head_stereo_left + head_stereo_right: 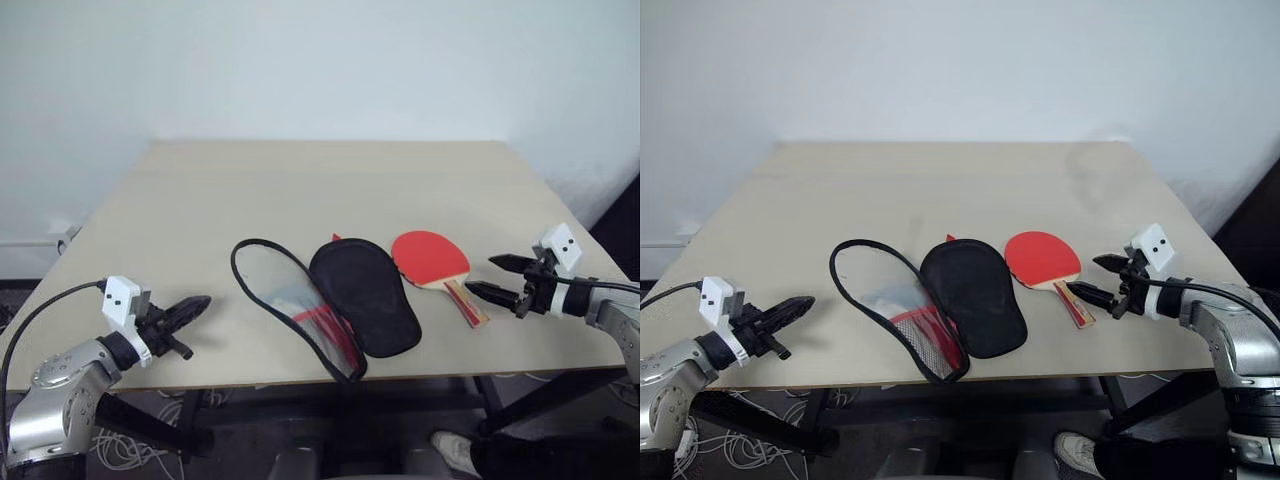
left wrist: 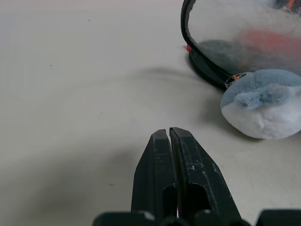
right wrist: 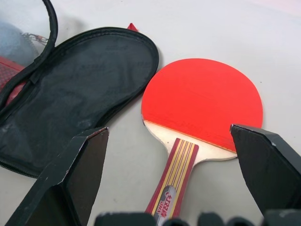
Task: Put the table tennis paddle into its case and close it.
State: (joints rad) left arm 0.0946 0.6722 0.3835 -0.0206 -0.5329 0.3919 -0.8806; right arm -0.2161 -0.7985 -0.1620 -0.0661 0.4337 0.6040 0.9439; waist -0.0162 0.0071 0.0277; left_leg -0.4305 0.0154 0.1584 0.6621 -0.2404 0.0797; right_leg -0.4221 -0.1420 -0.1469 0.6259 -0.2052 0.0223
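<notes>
Two task things sit mid-table near the front edge of the table (image 1: 300,180): the case (image 1: 362,293) lying unzipped and splayed open, and the table tennis paddle (image 1: 432,258) just right of it, red face up, blade almost touching the black-lined half, handle (image 1: 467,301) pointing toward the near right. We see the case's other half as a raised flap (image 1: 290,300) on the left, with red mesh showing inside. A small grey-blue rounded object (image 2: 263,103) sits against the flap's rim in the left wrist view.

Our right gripper (image 1: 492,278) hovers just past the handle end, its fingers spread wide with nothing between them, lined up on the paddle. Our left gripper (image 1: 185,310) hangs over the near left of the table, well apart from the case, its fingers pressed tight together and holding nothing.

We judge the paddle light, rigid and flat. Lying flush on the table, the blade gives little to pinch, and its rubber face looks grippy, so it should drag rather than slide. The handle is the best hold: narrow, wooden, pinched across its sides. The case looks soft and floppy, likely to shift when the paddle goes in, so we would probably pin it with our left gripper at the black edging.
</notes>
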